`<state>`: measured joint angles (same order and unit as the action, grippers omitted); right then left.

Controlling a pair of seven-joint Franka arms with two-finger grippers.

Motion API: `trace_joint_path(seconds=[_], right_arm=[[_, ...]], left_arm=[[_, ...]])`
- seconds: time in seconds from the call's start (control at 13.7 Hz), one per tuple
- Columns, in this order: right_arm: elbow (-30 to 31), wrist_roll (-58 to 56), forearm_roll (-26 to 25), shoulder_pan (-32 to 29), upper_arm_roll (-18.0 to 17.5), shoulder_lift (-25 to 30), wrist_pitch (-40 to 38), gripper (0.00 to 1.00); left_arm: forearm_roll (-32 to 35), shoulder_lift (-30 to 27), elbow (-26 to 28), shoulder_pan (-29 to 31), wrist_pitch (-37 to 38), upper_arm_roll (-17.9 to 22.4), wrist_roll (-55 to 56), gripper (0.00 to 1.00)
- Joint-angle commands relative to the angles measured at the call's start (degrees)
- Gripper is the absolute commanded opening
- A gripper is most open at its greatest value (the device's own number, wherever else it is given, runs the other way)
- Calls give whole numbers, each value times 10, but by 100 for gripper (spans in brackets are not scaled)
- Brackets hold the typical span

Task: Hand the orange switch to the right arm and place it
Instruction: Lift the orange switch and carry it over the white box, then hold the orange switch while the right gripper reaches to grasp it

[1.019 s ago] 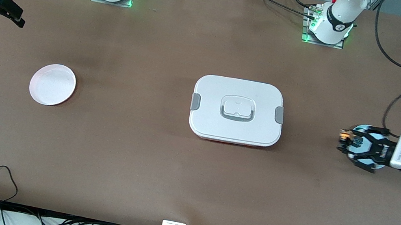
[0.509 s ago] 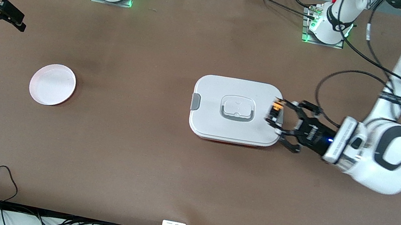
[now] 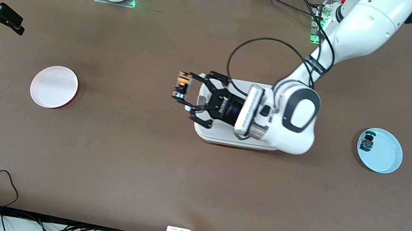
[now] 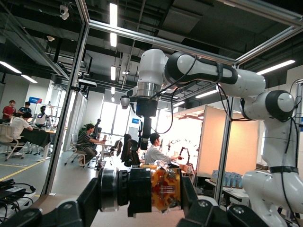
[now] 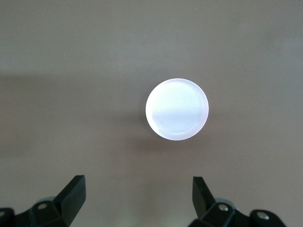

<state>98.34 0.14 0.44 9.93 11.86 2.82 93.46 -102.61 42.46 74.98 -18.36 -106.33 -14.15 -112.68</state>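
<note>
My left fingers (image 3: 184,91) clamp the orange switch (image 3: 182,84) in the air, just off the white lidded box (image 3: 227,138). My right fingers (image 5: 137,194) spread wide, waiting above the pink plate (image 3: 54,86).

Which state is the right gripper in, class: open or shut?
Open. The right gripper shows its two fingertips standing wide apart with nothing between them, above the pink plate.
</note>
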Motion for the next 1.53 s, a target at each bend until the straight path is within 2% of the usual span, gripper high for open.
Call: trace_joint_path(seconds=[0.0, 0.15, 0.29, 0.51, 0.65, 0.95, 1.24, 1.31, 1.46], right_arm=[[-10, -4, 70, -1, 0, -2, -11, 100], [-11, -5, 138, 3, -3, -2, -12, 100], [-4, -2, 208, 4, -3, -4, -22, 100], [-7, -3, 253, 4, -3, -19, -36, 100], [-4, -14, 307, 0, -3, -34, -43, 100], [-4, -20, 448, -4, -2, -62, -57, 100], [24, -21, 659, -39, -2, -106, -120, 100], [36, -21, 697, -40, -1, -111, -121, 100], [45, -21, 738, -40, -2, -125, -124, 100]], left_arm=[[-7, -11, -29, -28, -64, 11, 42, 0], [-7, -26, -40, -61, -136, 13, 75, 0], [9, -26, -73, -95, -200, 15, 115, 0], [85, -26, -118, -132, -284, 15, 200, 0], [129, -25, -131, -144, -316, 15, 248, 0], [150, -26, -141, -159, -342, 15, 270, 0], [150, -25, -142, -160, -342, 16, 270, 0], [150, -26, -142, -160, -342, 16, 271, 0], [149, -25, -142, -160, -344, 15, 271, 0]])
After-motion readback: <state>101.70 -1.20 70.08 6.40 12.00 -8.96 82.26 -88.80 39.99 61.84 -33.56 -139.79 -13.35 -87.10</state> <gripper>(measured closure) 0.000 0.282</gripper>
